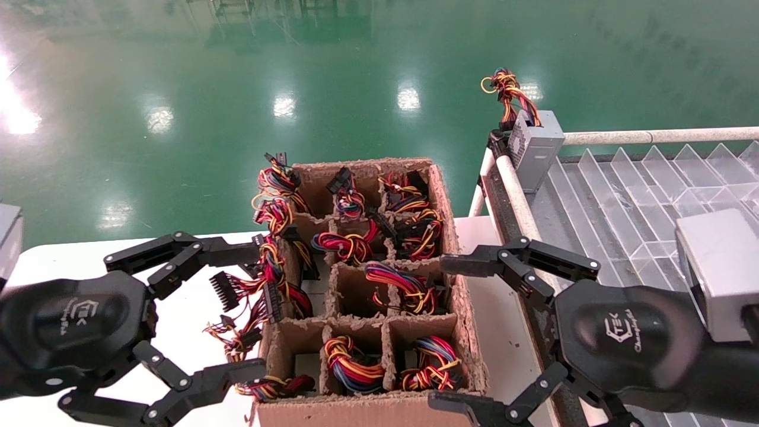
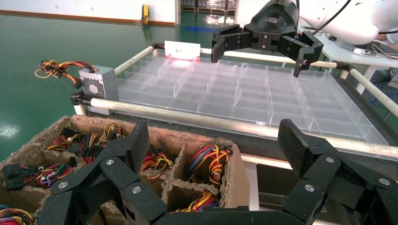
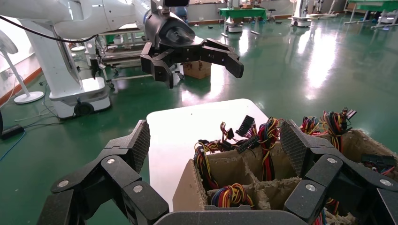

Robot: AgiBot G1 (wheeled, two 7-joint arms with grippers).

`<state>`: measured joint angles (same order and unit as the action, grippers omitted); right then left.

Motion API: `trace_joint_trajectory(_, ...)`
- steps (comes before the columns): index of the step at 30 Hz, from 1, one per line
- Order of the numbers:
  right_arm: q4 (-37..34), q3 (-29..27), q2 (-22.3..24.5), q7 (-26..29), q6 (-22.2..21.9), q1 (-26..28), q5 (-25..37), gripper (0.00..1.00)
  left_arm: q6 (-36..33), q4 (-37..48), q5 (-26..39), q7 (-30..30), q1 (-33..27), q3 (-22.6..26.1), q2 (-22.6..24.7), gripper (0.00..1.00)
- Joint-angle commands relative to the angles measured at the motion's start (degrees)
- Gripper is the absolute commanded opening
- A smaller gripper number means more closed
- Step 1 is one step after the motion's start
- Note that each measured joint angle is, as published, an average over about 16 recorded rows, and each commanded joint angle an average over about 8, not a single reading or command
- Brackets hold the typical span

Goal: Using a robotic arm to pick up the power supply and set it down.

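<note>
Several power supplies stand in the cells of a brown cardboard carton (image 1: pixel 356 410). Mostly their looped red, yellow, black and blue wire bundles (image 1: pixel 404 288) show; the grey cases are almost hidden. My left gripper (image 1: pixel 256 307) hovers open at the carton's left side, beside connectors spilling over the wall. On the carton's right side my right gripper (image 1: pixel 440 333) hangs open as well. Neither holds anything. The left wrist view has the left gripper (image 2: pixel 213 150) above carton cells (image 2: pixel 206 161). In the right wrist view the right gripper (image 3: pixel 216 150) spans a carton corner (image 3: pixel 190 187).
A grey box with a thin orange-yellow wire tuft (image 1: pixel 536 145) sits on the far left corner of a railed rack holding a clear divided tray (image 1: pixel 622 201). The carton rests on a white table (image 1: pixel 178 320). Green floor lies beyond.
</note>
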<state>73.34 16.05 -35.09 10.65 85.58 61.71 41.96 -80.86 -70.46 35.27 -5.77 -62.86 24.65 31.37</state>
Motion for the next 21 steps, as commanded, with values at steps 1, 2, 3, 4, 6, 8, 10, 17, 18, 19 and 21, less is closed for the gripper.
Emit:
trace_joint_trajectory(1, 0.0, 0.0, 0.0, 0.0, 0.0, 0.0, 0.0, 1.0, 0.0, 0.0, 0.0, 0.0, 0.0, 0.0, 0.0, 1.0)
trace_joint_trajectory(2, 0.0, 0.0, 0.0, 0.0, 0.0, 0.0, 0.0, 1.0, 0.0, 0.0, 0.0, 0.0, 0.0, 0.0, 0.0, 1.0)
trace_joint_trajectory(3, 0.0, 0.0, 0.0, 0.0, 0.0, 0.0, 0.0, 1.0, 0.0, 0.0, 0.0, 0.0, 0.0, 0.0, 0.0, 1.0)
trace_joint_trajectory(4, 0.0, 0.0, 0.0, 0.0, 0.0, 0.0, 0.0, 1.0, 0.0, 0.0, 0.0, 0.0, 0.0, 0.0, 0.0, 1.0)
trace_joint_trajectory(6, 0.0, 0.0, 0.0, 0.0, 0.0, 0.0, 0.0, 1.0, 0.0, 0.0, 0.0, 0.0, 0.0, 0.0, 0.0, 1.0)
trace_joint_trajectory(8, 0.0, 0.0, 0.0, 0.0, 0.0, 0.0, 0.0, 1.0, 0.0, 0.0, 0.0, 0.0, 0.0, 0.0, 0.0, 1.0)
trace_joint_trajectory(10, 0.0, 0.0, 0.0, 0.0, 0.0, 0.0, 0.0, 1.0, 0.0, 0.0, 0.0, 0.0, 0.0, 0.0, 0.0, 1.0)
trace_joint_trajectory(17, 0.0, 0.0, 0.0, 0.0, 0.0, 0.0, 0.0, 1.0, 0.0, 0.0, 0.0, 0.0, 0.0, 0.0, 0.0, 1.0)
trace_joint_trajectory(18, 0.0, 0.0, 0.0, 0.0, 0.0, 0.0, 0.0, 1.0, 0.0, 0.0, 0.0, 0.0, 0.0, 0.0, 0.0, 1.0)
trace_joint_trajectory(19, 0.0, 0.0, 0.0, 0.0, 0.0, 0.0, 0.0, 1.0, 0.0, 0.0, 0.0, 0.0, 0.0, 0.0, 0.0, 1.0)
trace_joint_trajectory(21, 0.0, 0.0, 0.0, 0.0, 0.0, 0.0, 0.0, 1.0, 0.0, 0.0, 0.0, 0.0, 0.0, 0.0, 0.0, 1.0)
